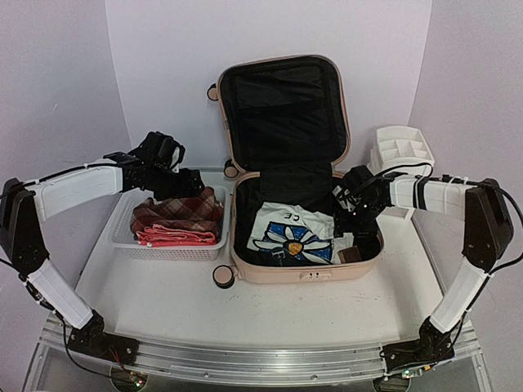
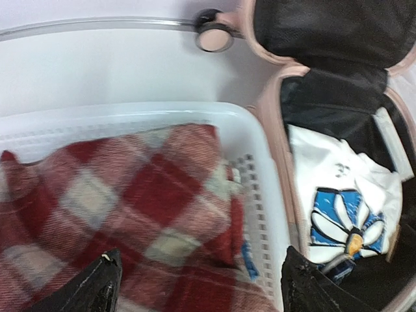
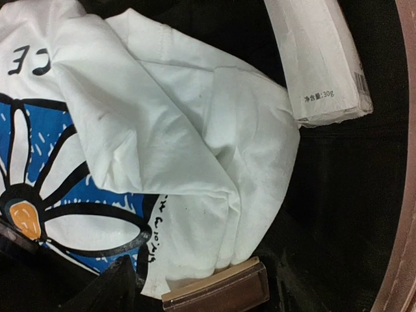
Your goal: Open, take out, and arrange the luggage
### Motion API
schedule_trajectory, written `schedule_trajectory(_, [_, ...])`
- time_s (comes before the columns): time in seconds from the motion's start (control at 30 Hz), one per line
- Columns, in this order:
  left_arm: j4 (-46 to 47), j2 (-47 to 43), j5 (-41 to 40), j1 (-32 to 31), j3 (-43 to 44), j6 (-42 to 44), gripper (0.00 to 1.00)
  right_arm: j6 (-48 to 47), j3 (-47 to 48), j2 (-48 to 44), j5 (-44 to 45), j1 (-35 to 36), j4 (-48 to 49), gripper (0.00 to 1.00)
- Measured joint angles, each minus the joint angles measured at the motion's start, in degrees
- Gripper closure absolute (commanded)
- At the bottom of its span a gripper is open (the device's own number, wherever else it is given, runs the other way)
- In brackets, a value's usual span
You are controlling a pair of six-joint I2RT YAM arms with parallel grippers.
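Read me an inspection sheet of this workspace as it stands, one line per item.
Surface: white table, carrying everything below.
Job's things: peach suitcase open, lid upright; inside lie a white T-shirt with a blue flower print, a white packet and a brown box.
Clutter: white basket left of the suitcase, holding plaid cloth; white organizer at right rear.
Hands: left hand open above the basket; right hand open, low in the suitcase's right side, nothing gripped.
Cables: black cable along the right arm; not snagged.
Surroundings: plain white walls; nothing else seen.
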Motion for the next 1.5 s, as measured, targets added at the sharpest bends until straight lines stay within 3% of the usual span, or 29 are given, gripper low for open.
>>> schedule_trajectory(0.27, [4.74,1.36,8.98,-7.39,1.40,0.68,0.21,0.52,0.98,4.28,1.11,-1.03,0.00,0.36])
schedule_trajectory(0.57, [1.07,17.07,9.55,-17.64,18.40,-0.68,0.23,0.72,2.62,7.63,1.97,-1.05,-0.04,0.65])
schedule_trajectory(0.67, [-2.99,23.63,8.41,-18.60,25.20,-1.53,0.22,0.61,3.04,7.82,1.68,-1.05,0.02,0.80])
schedule_trajectory(0.87, [-12.26,32.65,5.35,-18.67,34.05,-3.32,0.22,0.02,4.33,8.52,1.81,-1.07,-0.11,1.00])
schedule_trajectory(1.07, [-19.87,39.82,3.61,-18.58,43.47,-4.76,0.21,-0.26,4.37,8.44,1.92,-1.07,-0.09,1.00])
schedule_trajectory(1.5, [-24.09,46.97,4.66,-18.43,48.92,-6.49,0.26,-0.42,1.95,1.81,1.31,-1.05,2.34,1.00])
